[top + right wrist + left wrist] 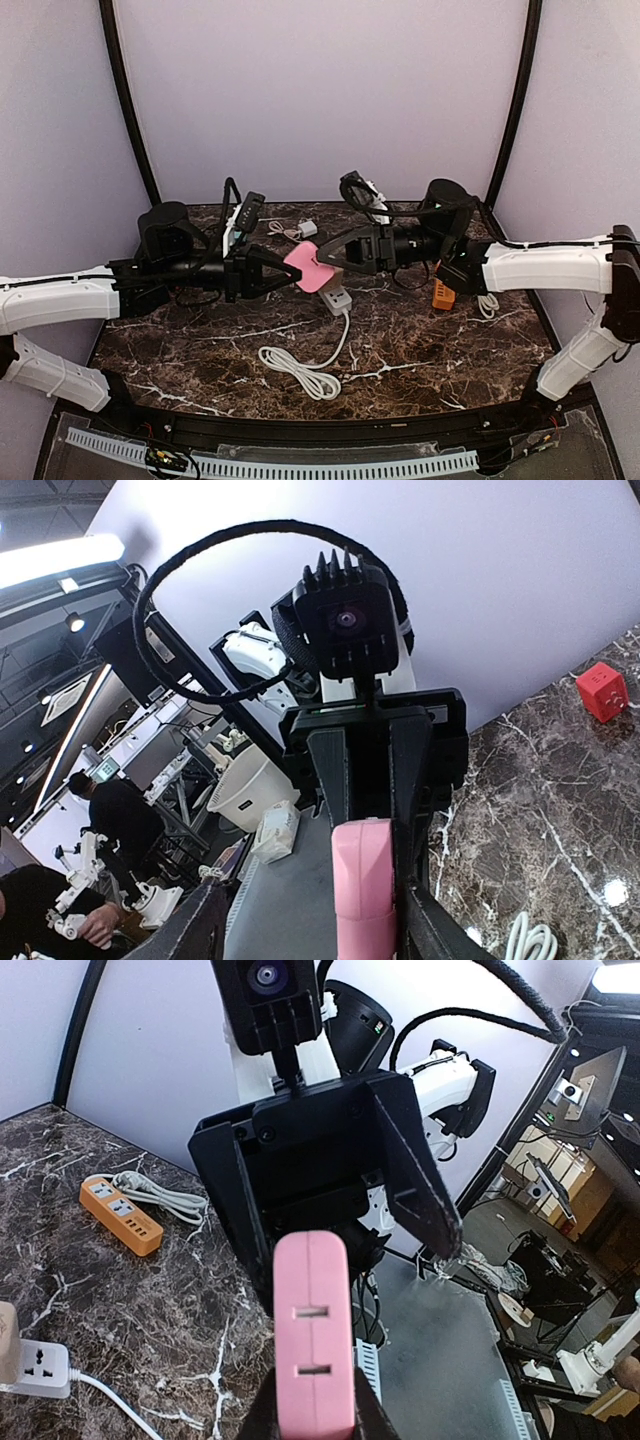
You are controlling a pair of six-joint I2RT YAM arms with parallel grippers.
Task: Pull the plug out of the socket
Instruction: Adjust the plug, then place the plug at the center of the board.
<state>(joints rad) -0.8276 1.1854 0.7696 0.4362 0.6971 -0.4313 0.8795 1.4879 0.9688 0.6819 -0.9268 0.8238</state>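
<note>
Nearest me on the table (pixel 200 350) lies a coiled white cable (pixel 300 370), running up to the white socket strip (pixel 337 298), which has a tan block (pixel 330 280) at its far end. High above it, off the socket, my left claw (pixel 283 268) is clamped on the pink plug (pixel 313 1340). The plug's long axis runs out along my claw toward the right claw (pixel 322 262), slotted face up. My right claw's fingers stand apart around its far end. Beyond sits an orange power strip (pixel 442 293).
</note>
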